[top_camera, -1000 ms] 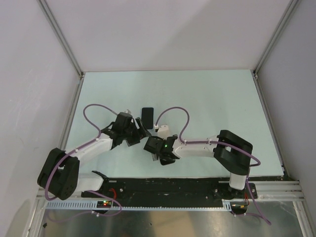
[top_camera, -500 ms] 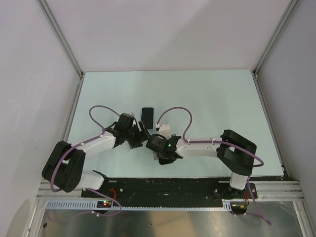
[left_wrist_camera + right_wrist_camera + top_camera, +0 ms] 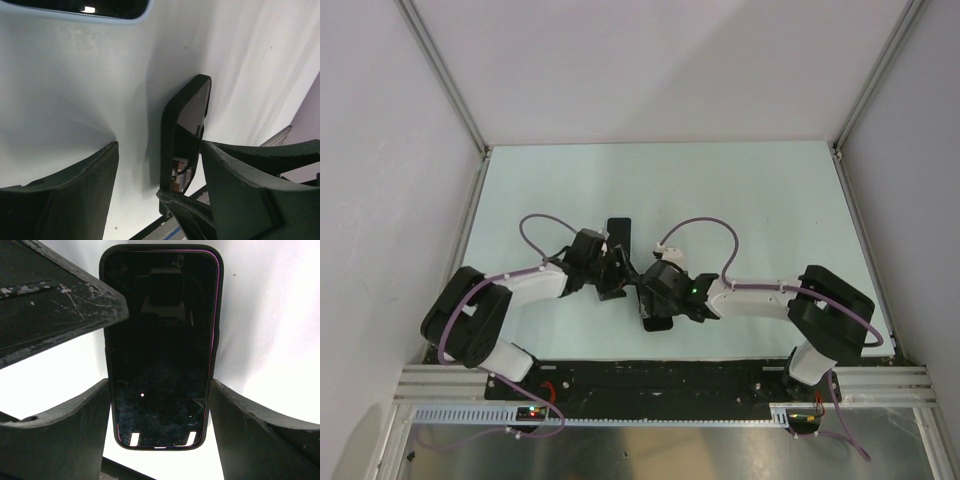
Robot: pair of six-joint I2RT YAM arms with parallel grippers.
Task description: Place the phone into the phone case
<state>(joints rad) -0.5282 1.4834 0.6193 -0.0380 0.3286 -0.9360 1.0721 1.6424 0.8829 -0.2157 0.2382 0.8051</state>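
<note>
My right gripper is shut on a black phone with a glossy screen, a black rim and a thin magenta line along its edge. I cannot tell whether that rim is a case. In the left wrist view the phone stands edge-on between the fingers of my open left gripper, nearer its right finger, and touches neither. A second dark slab with a pale blue rim lies flat on the table just beyond; it also shows in the top view. The two grippers meet at the table's near middle.
The pale table is walled by white panels at the back and both sides. A metal rail runs along the near edge. Purple cables loop over both arms.
The left gripper has moved right. The left gripper has closed in on the right one, so its fingers now straddle the held phone.
</note>
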